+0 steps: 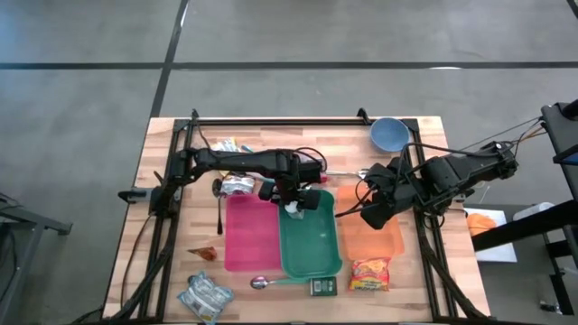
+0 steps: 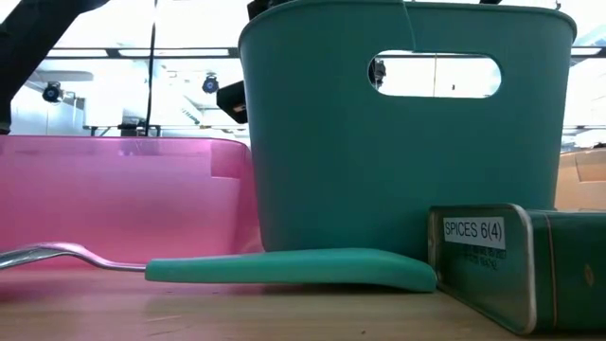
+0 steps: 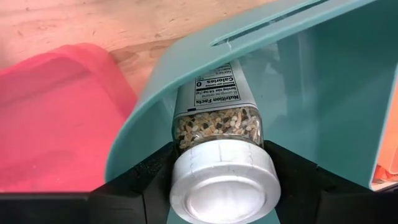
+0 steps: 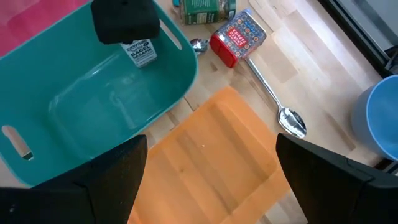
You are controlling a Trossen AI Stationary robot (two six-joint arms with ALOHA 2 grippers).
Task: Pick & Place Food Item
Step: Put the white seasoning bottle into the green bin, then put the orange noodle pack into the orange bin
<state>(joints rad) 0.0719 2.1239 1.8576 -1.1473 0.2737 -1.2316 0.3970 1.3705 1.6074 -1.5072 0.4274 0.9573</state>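
A glass spice jar (image 3: 217, 127) with a white cap, a seed mix inside and a white label hangs in the far left corner of the teal bin (image 1: 312, 244). My left gripper (image 1: 291, 200) is shut on it from above. The right wrist view shows the jar's label (image 4: 140, 52) sticking out under the dark left gripper (image 4: 124, 22), inside the teal bin (image 4: 93, 106). My right gripper (image 4: 211, 186) hovers open above the orange bin (image 4: 211, 155), with nothing between its fingers. My left gripper pinches the jar at its white cap (image 3: 224, 186), one finger (image 3: 146, 180) on each side. The fingers come from above, slanting steeply down, and lie along the jar. The jar hangs cap up, label end low beside the bin's wall (image 3: 155, 99); whether its bottom touches the bin, I cannot tell.
A pink bin (image 1: 251, 235) stands left of the teal one, the orange bin (image 1: 370, 239) right of it. At the near edge lie a teal-handled spoon (image 1: 262, 283), a green spice tin (image 1: 322, 287) and a noodle packet (image 1: 370, 273). A blue bowl (image 1: 388, 134) stands far right; a metal spoon (image 4: 280, 106) and a red tin (image 4: 239, 37) lie beyond the bins.
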